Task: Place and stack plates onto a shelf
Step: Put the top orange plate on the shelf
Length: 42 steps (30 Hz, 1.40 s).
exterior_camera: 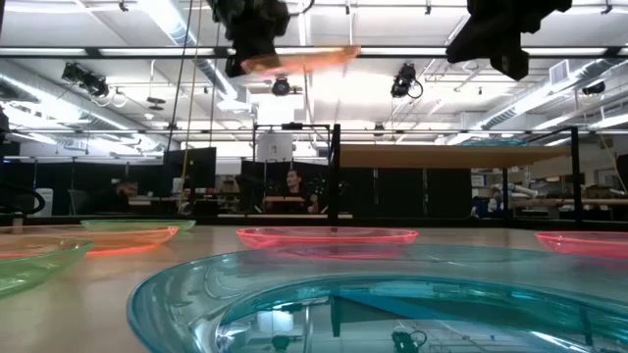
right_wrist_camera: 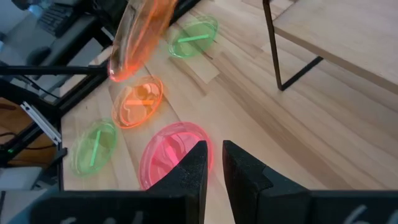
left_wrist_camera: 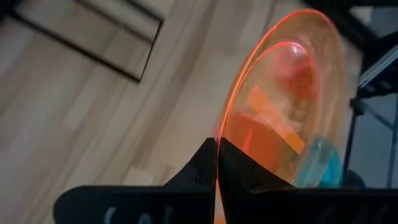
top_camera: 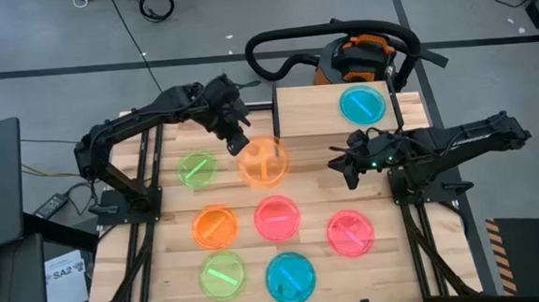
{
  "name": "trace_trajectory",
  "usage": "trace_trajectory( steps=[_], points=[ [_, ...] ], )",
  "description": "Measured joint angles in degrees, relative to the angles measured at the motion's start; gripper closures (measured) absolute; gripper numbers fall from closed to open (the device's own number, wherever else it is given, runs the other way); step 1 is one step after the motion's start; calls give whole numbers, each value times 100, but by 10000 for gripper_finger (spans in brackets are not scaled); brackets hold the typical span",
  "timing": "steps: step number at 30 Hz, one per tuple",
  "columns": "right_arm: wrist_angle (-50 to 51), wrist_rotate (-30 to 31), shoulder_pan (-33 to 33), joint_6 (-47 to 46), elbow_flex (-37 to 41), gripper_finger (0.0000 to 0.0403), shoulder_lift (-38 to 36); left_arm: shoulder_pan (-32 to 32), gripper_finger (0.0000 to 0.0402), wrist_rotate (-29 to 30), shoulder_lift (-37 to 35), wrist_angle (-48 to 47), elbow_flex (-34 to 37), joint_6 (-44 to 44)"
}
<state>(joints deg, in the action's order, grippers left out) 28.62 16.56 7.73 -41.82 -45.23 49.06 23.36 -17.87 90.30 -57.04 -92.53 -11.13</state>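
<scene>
Overhead, left gripper (top_camera: 239,141) pinches orange plate (top_camera: 264,162) beside shelf (top_camera: 309,111).

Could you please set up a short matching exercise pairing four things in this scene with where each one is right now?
Things:
1. lifted orange plate
2. far teal plate
3. right pincer
4. near teal plate

Places:
A. on the shelf
B. empty, above the table near the shelf's front edge
C. on the tabletop at the near edge
D. held in the left pincer

Pairs: 1-D, 2-A, 3-B, 4-C
</scene>
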Motion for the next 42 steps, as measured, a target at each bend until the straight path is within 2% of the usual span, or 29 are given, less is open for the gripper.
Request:
trace_trajectory(
  steps=[7,13,24,28,37,42],
  points=[
    [-362,32,-1,2,0,346,2,56,393,316,0,116,-536,-118],
    [-993,340,-7,2,0,346,5,102,393,569,4,290,-559,-205],
    [-2364,315,-149,333,0,344,241,94,393,647,4,291,-559,-217],
    [-2653,297,-306,345,0,331,349,85,393,647,4,297,-559,-219],
    [-3441,282,-637,304,0,273,821,83,393,648,4,299,-559,-222],
    [-3702,283,-819,303,0,259,1079,81,393,647,4,299,-559,-220]
  ],
)
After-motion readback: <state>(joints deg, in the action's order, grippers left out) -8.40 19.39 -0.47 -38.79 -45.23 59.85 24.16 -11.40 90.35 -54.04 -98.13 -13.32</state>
